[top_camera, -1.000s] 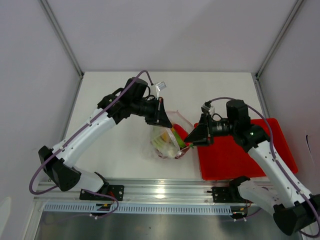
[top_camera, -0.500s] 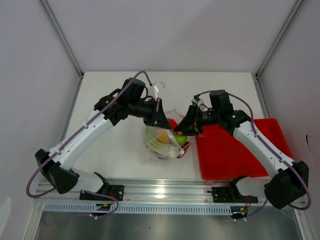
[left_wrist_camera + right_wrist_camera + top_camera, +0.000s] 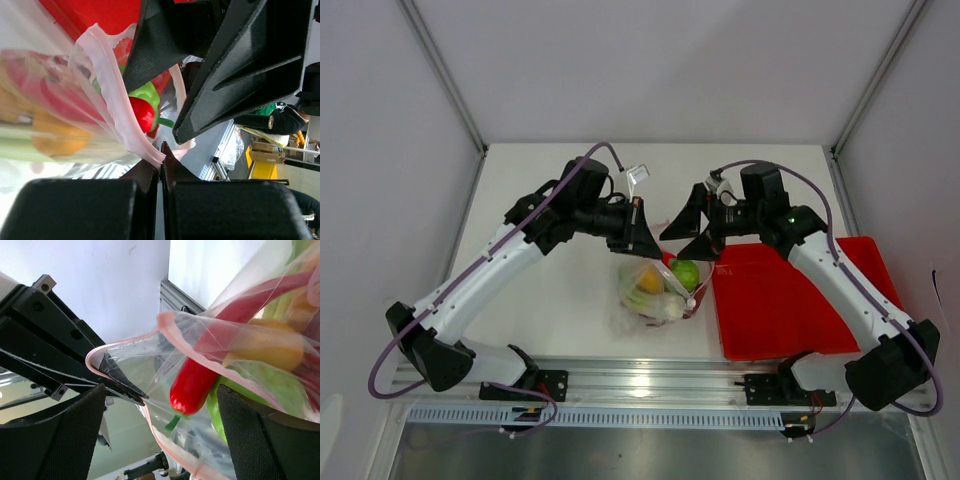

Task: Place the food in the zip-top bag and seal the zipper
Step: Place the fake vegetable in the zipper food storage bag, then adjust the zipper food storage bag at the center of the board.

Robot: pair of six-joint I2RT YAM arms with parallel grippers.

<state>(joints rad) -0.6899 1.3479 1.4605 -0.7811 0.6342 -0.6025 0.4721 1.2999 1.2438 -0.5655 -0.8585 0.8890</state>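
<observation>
The clear zip-top bag [image 3: 655, 292] hangs from my left gripper [image 3: 640, 238], which is shut on the pink zipper [image 3: 117, 107] strip at the mouth's edge. Inside lies the food: a round green fruit [image 3: 685, 273], a yellow piece [image 3: 648, 283], a pale stalk [image 3: 667, 307] and a red pepper [image 3: 192, 380] with a green stem. My right gripper [image 3: 688, 232] stands wide open just above the bag's mouth, on its right side, with nothing between its fingers [image 3: 55, 440]. In the right wrist view the red pepper lies inside the bag's open mouth [image 3: 165, 320].
A red tray [image 3: 800, 310] lies on the white table to the right of the bag, under my right arm. Grey walls close in the table at the back and sides. The aluminium rail [image 3: 640, 385] runs along the near edge.
My right gripper has swung from beside the bag up to its mouth and opened wide; the red pepper now lies loose in the bag. The left gripper has kept its hold.
</observation>
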